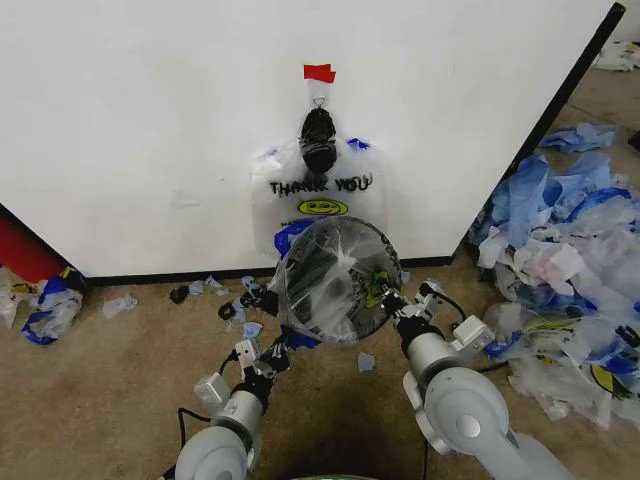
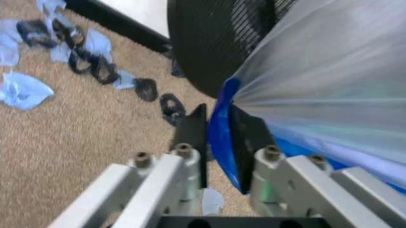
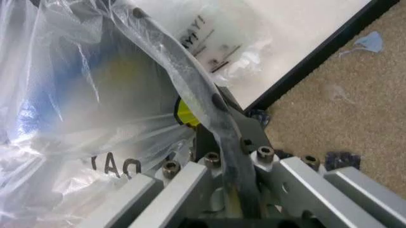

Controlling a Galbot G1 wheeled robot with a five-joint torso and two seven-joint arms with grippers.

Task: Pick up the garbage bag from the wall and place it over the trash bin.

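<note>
Your trash bin stands just before the wall, below a second bag hanging under red tape. The garbage bag is stretched over the bin. Your left gripper is opening around its blue edge; your right gripper clamps plastic at the bin's rim.

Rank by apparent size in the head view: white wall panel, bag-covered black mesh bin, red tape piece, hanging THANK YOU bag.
1. White wall panel
2. Hanging see-through THANK YOU bag and bag-covered round black mesh bin: alike, the bin is nearer the camera
3. Small red tape piece
</note>
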